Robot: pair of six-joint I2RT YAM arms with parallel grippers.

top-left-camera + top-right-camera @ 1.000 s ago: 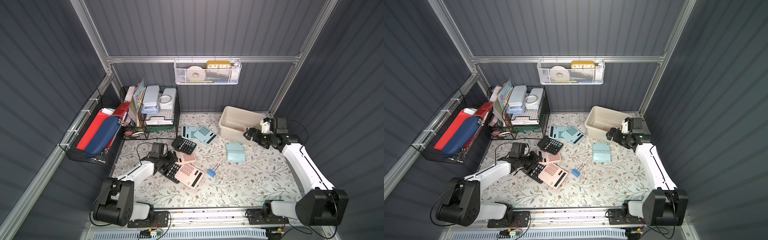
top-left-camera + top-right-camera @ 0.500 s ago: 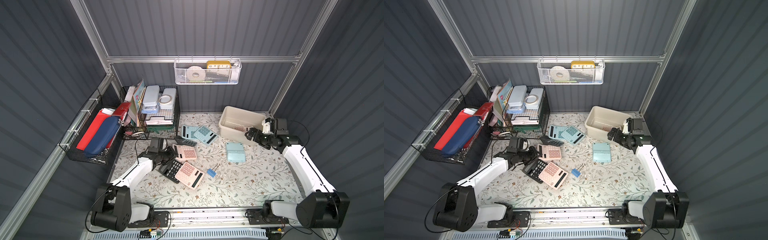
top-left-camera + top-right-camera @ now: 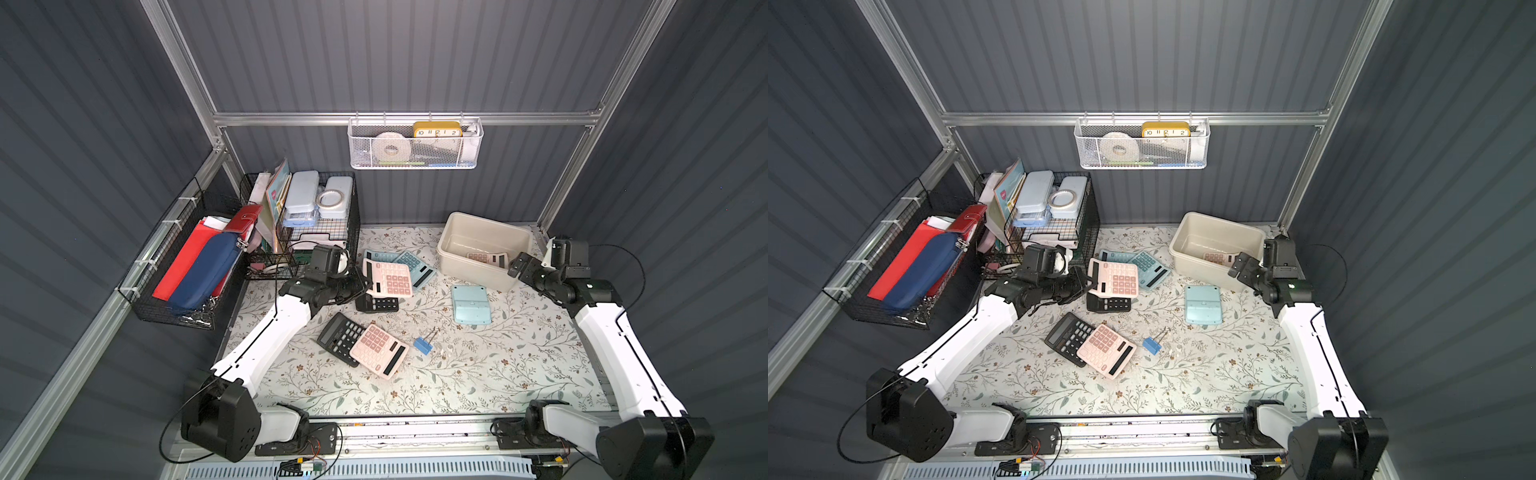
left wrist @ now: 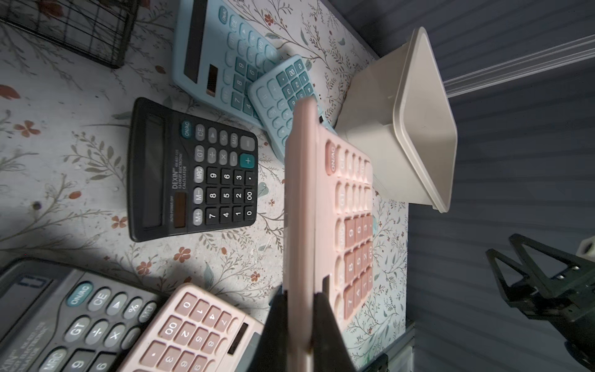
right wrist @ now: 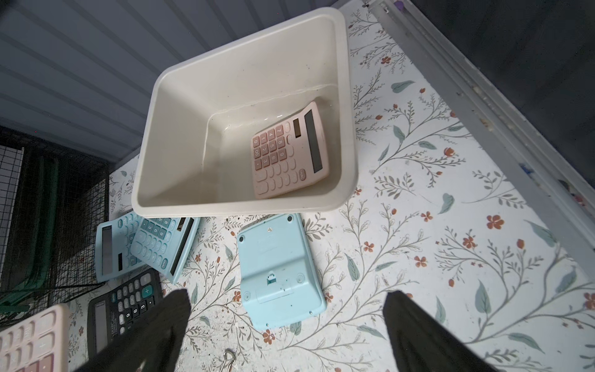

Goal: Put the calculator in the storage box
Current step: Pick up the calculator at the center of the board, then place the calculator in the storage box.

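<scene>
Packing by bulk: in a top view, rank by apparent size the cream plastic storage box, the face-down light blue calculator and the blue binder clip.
1. cream-beige plastic storage box
2. face-down light blue calculator
3. blue binder clip
The gaps are clear; nearness changes nothing.

The left arm [image 3: 270, 336] and the right arm [image 3: 615, 345] both have glossy white shells between chunky black joints, and small dark screws dot the white covers. Thin black cables [image 3: 640, 272] loop out near the wrists and bases. The right arm's fingers [image 5: 428, 335] are matte black.
</scene>
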